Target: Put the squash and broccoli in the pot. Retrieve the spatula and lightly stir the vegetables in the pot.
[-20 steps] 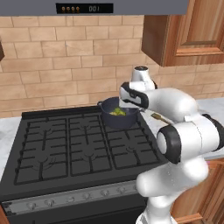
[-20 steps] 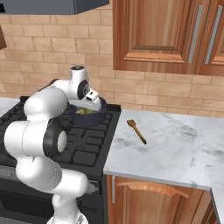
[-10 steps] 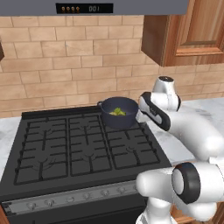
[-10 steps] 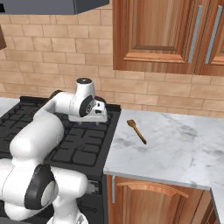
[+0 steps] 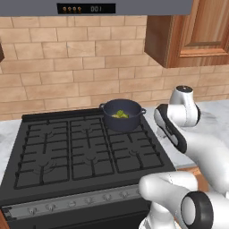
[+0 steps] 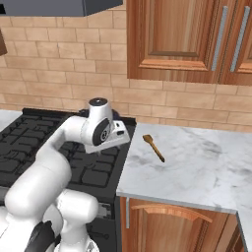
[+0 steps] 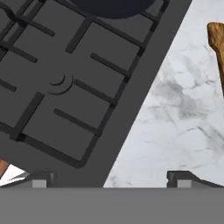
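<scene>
Pot (image 5: 123, 115) carries no label; hood display (image 5: 86, 8) reads "001".

I see a dark blue-grey pot (image 5: 122, 119) holding yellow-green vegetables (image 5: 119, 114), a black stove grate (image 5: 85, 152), a brown wooden spatula (image 6: 153, 147), a white, grey-veined marble counter (image 6: 197, 167), and a tan brick wall (image 5: 67, 76).

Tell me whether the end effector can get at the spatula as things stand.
Probably yes: the spatula lies alone on the bare marble counter, nothing around it, and the open end effector hangs at the stove's edge beside it.
</scene>
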Controlling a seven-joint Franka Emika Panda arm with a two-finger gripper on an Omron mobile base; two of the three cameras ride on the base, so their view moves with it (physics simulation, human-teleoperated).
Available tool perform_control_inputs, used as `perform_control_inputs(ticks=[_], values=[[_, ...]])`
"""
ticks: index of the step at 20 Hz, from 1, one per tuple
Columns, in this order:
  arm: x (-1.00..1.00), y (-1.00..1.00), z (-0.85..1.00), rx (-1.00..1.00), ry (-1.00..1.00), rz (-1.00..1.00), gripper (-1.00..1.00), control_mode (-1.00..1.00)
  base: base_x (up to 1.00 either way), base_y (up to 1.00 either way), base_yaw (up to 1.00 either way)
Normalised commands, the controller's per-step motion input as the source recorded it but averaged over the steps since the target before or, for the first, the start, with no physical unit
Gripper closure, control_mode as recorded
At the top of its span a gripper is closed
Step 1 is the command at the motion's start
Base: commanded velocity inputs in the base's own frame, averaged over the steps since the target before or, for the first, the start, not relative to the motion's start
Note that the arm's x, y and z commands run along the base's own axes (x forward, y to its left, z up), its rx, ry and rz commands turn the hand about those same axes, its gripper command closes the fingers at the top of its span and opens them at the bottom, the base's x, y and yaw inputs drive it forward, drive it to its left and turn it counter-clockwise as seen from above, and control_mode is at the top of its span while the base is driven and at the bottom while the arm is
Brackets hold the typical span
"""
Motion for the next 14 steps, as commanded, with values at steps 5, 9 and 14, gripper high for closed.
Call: perform_control_inputs(ticks=[5,9,14], values=[[0.27,-0.61,-0.01,-0.01,0.10,0.01,-1.00,-1.00,0.00,0.00,0.00],[0.08,-0.48,-0.02,0.03,0.08,0.00,-1.00,-1.00,0.00,0.00,0.00],[0.25,-0.33,-0.03,0.01,0.04,0.00,-1.00,-1.00,0.00,0.00,0.00]])
